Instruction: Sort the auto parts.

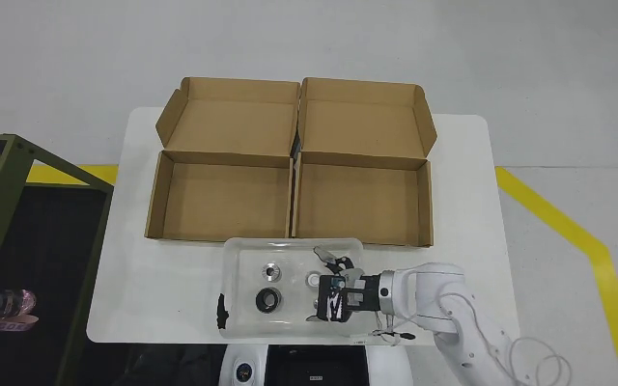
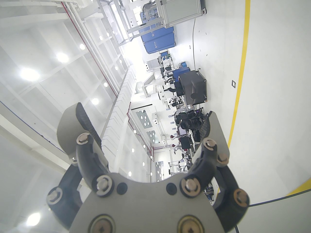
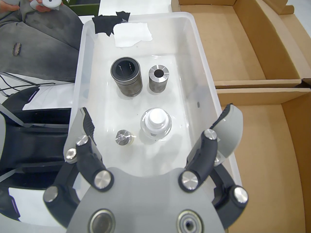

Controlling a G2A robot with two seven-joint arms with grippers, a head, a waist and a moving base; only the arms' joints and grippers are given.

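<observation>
A clear plastic bin [image 1: 235, 253] [image 3: 194, 49] at the table's front edge holds the auto parts. Standing in it are a large dark linear bearing [image 3: 126, 76] [image 1: 267, 300], a smaller grey slotted cylinder [image 3: 158, 78] [image 1: 273, 271], a white cap in a clear round piece [image 3: 156, 122] [image 1: 314, 280] and a small silver part [image 3: 123, 137]. My right gripper [image 3: 158, 117] [image 1: 323, 287] hangs open over the bin's right half, its fingers straddling the white cap and the silver part from above. My left gripper [image 2: 145, 117] is open, holds nothing and points roughly level, out across the hall.
Two open cardboard boxes, left [image 1: 220, 201] and right [image 1: 359, 203], stand side by side just behind the bin, lids folded back. Black tape [image 3: 107, 24] and a white paper scrap [image 3: 132, 34] mark the bin's far end wall. Bare white table [image 1: 463, 193] lies right of the boxes.
</observation>
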